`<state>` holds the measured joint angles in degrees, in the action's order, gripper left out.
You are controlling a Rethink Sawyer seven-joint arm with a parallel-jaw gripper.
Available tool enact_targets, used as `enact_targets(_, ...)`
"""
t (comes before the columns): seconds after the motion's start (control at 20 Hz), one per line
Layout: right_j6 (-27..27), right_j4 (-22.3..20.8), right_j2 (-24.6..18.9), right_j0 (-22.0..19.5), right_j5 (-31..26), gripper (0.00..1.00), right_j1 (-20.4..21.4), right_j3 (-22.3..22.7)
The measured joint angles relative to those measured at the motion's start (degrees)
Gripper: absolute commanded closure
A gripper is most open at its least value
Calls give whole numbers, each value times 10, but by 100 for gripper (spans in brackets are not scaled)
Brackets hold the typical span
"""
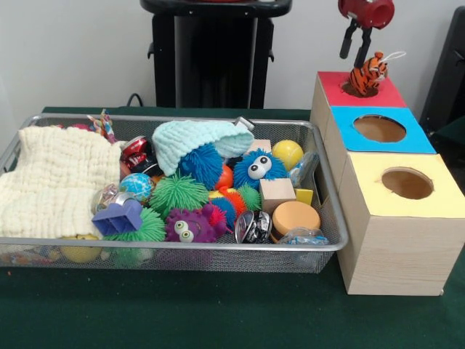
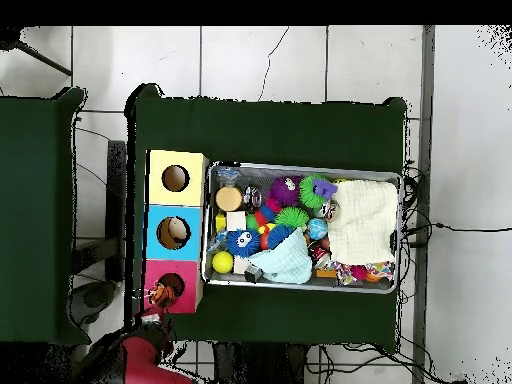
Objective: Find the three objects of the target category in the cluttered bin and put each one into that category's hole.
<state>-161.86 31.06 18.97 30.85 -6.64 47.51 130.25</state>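
The tool [image 1: 354,52] hangs with its fingers spread, gripping nothing. Just below it the tiger toy [image 1: 367,73] sits half-sunk in the red hole [image 1: 357,89], one delivery seemingly finishing. Farther off, the wire bin [image 1: 330,211] stays crowded; remaining targets unclear.

bin [image 1: 330,218]: silvery wire mesh
blanket [image 1: 51,182]: cream waffle-weave cloth
hat [image 1: 196,138]: pale knitted
boxes [image 1: 396,254]: pale wood grain, matt coloured tops
table [image 1: 218,313]: matt green cloth
tiger [image 1: 367,73]: plush
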Motion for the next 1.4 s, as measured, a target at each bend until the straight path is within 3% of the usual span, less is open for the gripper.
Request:
enact_targets(0.75,0,0,0,-14,-1,0,2,0)
enact_targets(1.4,0,0,-1,-43,-1,0,30,0)
